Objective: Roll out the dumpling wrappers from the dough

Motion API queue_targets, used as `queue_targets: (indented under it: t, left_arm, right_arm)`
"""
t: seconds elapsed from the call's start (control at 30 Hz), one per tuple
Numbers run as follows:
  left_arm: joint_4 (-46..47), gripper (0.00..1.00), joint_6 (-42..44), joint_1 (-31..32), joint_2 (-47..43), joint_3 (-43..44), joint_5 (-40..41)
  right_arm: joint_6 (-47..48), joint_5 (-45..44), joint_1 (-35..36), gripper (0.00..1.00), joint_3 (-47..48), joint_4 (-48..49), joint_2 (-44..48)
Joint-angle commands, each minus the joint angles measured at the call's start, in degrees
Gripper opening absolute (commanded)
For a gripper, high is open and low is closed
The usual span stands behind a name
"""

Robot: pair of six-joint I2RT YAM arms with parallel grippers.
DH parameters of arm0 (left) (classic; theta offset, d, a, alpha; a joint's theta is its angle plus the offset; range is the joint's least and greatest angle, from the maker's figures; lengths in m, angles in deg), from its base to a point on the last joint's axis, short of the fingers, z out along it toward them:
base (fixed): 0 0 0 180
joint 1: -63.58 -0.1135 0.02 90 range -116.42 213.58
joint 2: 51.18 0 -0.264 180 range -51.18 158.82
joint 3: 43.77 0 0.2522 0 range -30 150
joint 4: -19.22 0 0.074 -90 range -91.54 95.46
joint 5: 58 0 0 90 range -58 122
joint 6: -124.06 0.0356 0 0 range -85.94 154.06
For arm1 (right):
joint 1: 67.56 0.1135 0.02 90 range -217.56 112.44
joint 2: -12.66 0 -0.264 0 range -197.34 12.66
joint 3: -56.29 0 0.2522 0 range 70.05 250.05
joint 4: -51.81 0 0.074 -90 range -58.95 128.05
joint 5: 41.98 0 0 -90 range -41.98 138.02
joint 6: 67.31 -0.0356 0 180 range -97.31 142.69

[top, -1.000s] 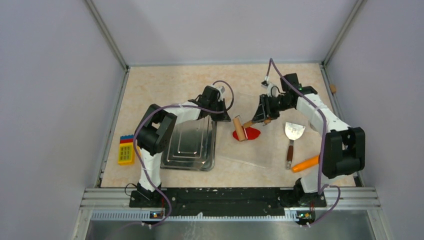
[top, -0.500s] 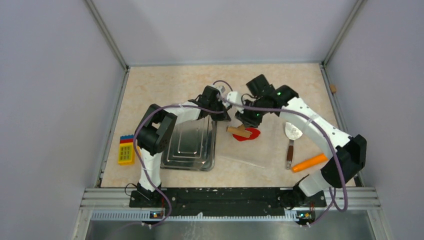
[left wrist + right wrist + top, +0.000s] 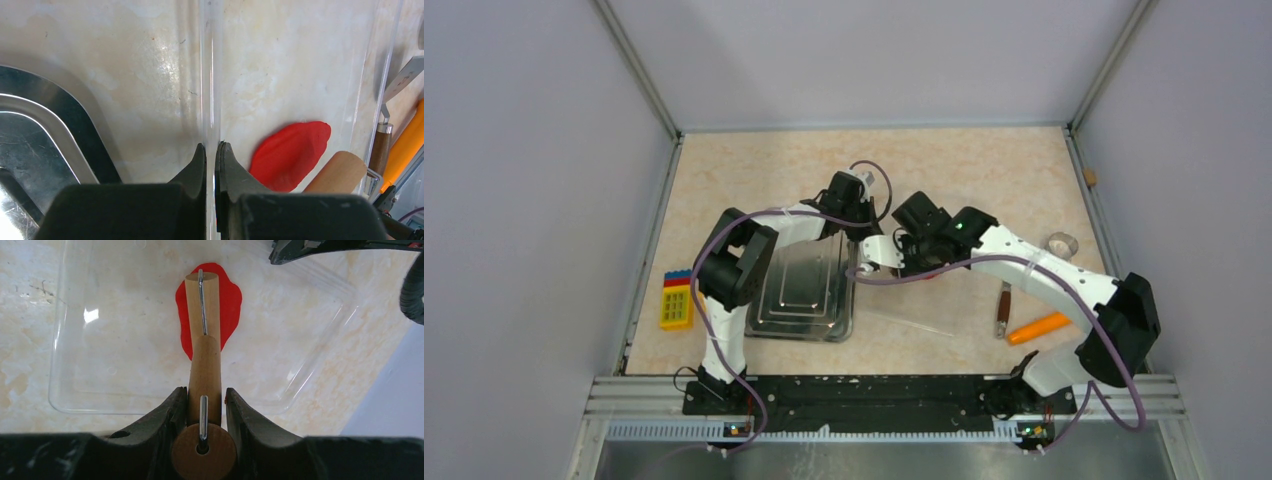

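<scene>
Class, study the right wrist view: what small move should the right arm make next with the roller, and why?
Probably roll forward across the dough with light pressure. The right gripper is shut on the wooden roller, whose drum sits over the dough, an uneven oval patch on the clear tray. The left gripper pinches the tray's rim, which should steady it.

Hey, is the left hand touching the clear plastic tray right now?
Touching. The left wrist view shows the left hand shut on the upright rim of the clear tray, which runs straight down between its fingertips.
</scene>
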Motion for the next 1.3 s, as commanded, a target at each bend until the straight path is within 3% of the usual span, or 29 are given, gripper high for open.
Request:
queue_targets:
  t: [0.0,0.2,0.3,0.5,0.87,1.13,1.27]
  left_arm:
    - [-0.96,0.00,2.36,-0.36,2.91,-1.27,5.14]
    - [-1.03,0.00,2.36,-0.35,2.94,-1.26,5.40]
    - [-1.19,0.00,2.30,-0.33,3.06,-1.05,5.48]
    - [-1.13,0.00,2.28,-0.31,2.69,-1.12,6.05]
    - [-0.95,0.00,2.32,-0.35,2.46,-1.61,6.37]
    - [-0.60,0.00,2.10,-0.30,2.76,-1.88,5.77]
    - [-0.39,0.00,2.02,-0.30,2.61,-2.07,5.71]
  right_arm:
    - [3.42,-1.24,0.67,0.00,-2.33,4.70,2.59]
    - [3.59,2.97,-0.10,0.00,-8.89,6.08,0.70]
    - [2.60,8.59,-4.34,0.00,-11.02,2.23,-4.32]
    - [7.55,5.14,-7.18,0.00,-18.74,6.61,-7.13]
    - [6.53,-1.23,-10.02,0.00,-11.65,12.35,-8.21]
    - [5.67,-11.10,-10.32,0.00,-7.18,20.56,-2.23]
    - [6.99,-10.87,-10.29,0.00,-5.61,18.63,1.89]
